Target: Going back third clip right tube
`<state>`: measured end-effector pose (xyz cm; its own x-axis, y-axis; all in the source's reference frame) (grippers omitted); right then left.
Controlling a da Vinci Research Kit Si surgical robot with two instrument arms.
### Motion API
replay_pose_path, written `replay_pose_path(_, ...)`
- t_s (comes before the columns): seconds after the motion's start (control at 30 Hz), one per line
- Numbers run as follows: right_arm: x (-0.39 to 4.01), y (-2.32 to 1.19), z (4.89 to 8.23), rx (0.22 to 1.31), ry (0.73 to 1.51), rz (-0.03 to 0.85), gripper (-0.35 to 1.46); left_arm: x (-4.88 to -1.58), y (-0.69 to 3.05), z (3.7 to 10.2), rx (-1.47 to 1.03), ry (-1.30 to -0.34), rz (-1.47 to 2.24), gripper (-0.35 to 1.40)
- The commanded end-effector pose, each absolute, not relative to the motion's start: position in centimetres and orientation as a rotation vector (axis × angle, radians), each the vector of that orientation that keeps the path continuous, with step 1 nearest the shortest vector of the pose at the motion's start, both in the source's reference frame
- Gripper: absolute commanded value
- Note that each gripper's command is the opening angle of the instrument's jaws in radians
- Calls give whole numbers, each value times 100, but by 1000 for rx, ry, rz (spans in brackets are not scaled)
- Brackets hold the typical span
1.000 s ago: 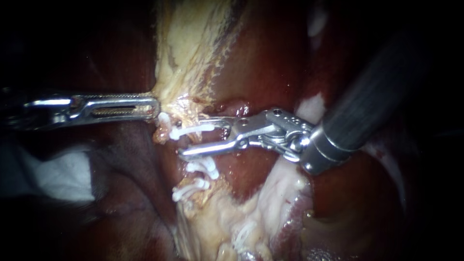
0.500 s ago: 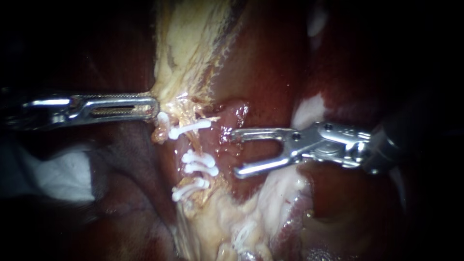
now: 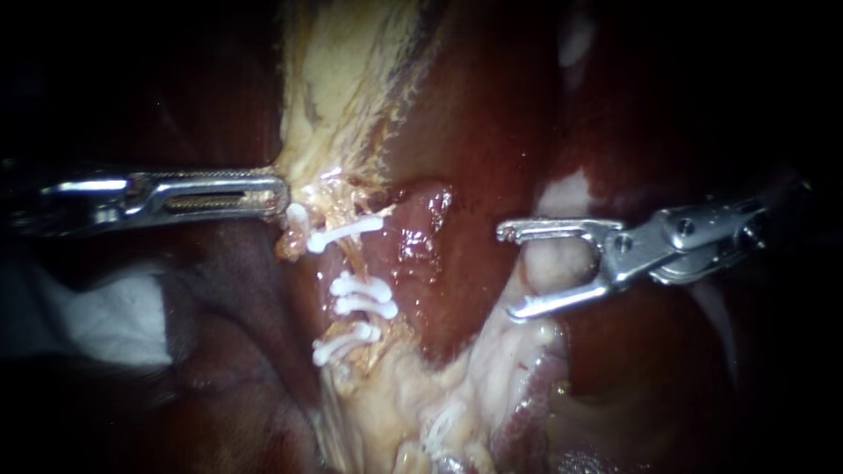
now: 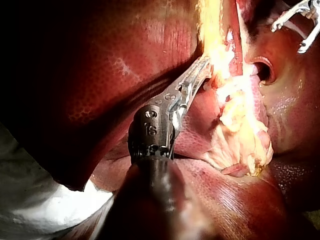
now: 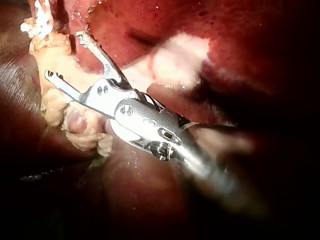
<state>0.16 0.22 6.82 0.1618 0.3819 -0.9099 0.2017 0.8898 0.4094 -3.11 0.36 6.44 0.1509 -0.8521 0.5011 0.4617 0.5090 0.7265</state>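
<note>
A thin tube (image 3: pixel 354 260) runs down the middle of the endoscope view with several white clips across it, the top clip (image 3: pixel 344 233) apart from a close pair (image 3: pixel 362 295) and a lower clip (image 3: pixel 346 343). My left instrument (image 3: pixel 279 194) is shut on the pale yellow tissue (image 3: pixel 347 79) just above the clips; the left wrist view shows its jaws (image 4: pixel 202 67) gripping that same tissue. My right instrument (image 3: pixel 509 270) stands open and empty, well to the right of the clipped tube. In the right wrist view its jaws (image 5: pixel 64 55) gape beside a white clip (image 5: pixel 37 22).
Dark red liver (image 3: pixel 479 114) surrounds the tube. Pale fatty tissue (image 3: pixel 492 369) lies below the right jaws. White gauze (image 3: pixel 114 318) sits at the lower left, under the left shaft. My right instrument's open jaws (image 4: pixel 296 22) show far ahead in the left wrist view.
My right instrument has drawn back to the right, away from the clipped tube, with its jaws open and empty. The left instrument and the clips have stayed put.
</note>
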Motion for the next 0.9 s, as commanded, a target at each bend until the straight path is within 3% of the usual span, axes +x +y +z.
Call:
replay_pose_path(0.03, 15, 23, 681, 501, 1420, 136, 60, -313, 34, 646, 454, -1037, -992, -35)
replay_pose_path(0.9, 11, 18, 671, 496, 1427, 126, 60, -389, 29, 691, 445, -1026, -984, -35)
